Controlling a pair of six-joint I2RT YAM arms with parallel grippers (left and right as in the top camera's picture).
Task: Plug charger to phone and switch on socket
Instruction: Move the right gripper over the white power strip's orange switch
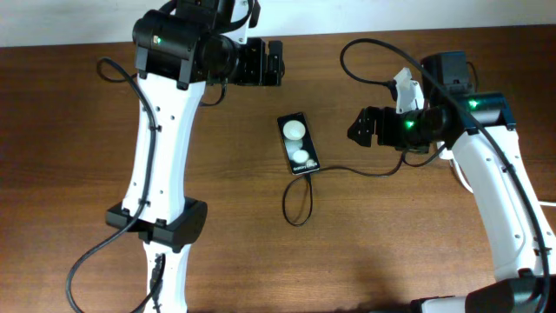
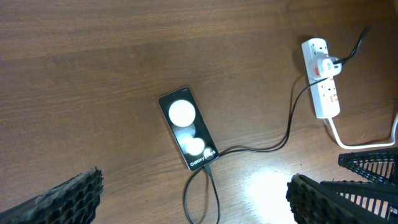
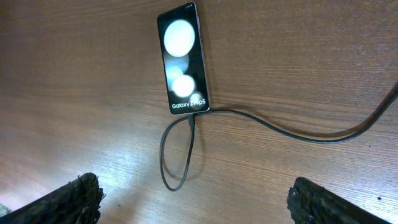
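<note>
The black phone (image 1: 298, 143) lies flat mid-table, two white circles on its face; it also shows in the left wrist view (image 2: 188, 127) and the right wrist view (image 3: 181, 57). The thin black charger cable (image 1: 298, 202) is plugged into the phone's near end, loops, then runs right (image 2: 283, 138) (image 3: 298, 130) to a white adapter (image 2: 328, 63) seated in the white socket strip (image 2: 323, 87). In the overhead view the strip is mostly hidden behind the right arm. My left gripper (image 1: 271, 63) is open and empty above the table behind the phone. My right gripper (image 1: 363, 127) is open and empty, right of the phone.
The thick white cord (image 2: 364, 142) leaves the strip toward the right. Robot arm cables (image 1: 365, 48) arc over the back of the wooden table (image 1: 87, 139). The table's back edge meets a pale wall (image 1: 69, 22).
</note>
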